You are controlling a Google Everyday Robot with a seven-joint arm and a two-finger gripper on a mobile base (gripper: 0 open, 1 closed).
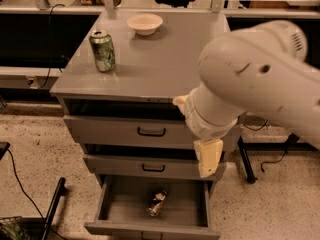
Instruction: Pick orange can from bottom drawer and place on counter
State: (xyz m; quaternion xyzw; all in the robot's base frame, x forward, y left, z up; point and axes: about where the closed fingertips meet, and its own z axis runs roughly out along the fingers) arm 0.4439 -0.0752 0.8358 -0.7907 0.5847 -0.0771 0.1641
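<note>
The orange can [157, 203] lies on its side in the middle of the open bottom drawer [116, 206]. The counter [160, 64] is the grey top of the cabinet. My gripper [209, 158] hangs cream-coloured below the big white arm [250, 79], in front of the right end of the middle drawer. It is above and to the right of the orange can, clear of it, and holds nothing that I can see.
A green can [102, 50] stands upright at the counter's left. A white bowl [145, 23] sits at the counter's back. The two upper drawers [150, 131] are slightly pulled out. A black pole [52, 209] and cables lie on the floor at the left.
</note>
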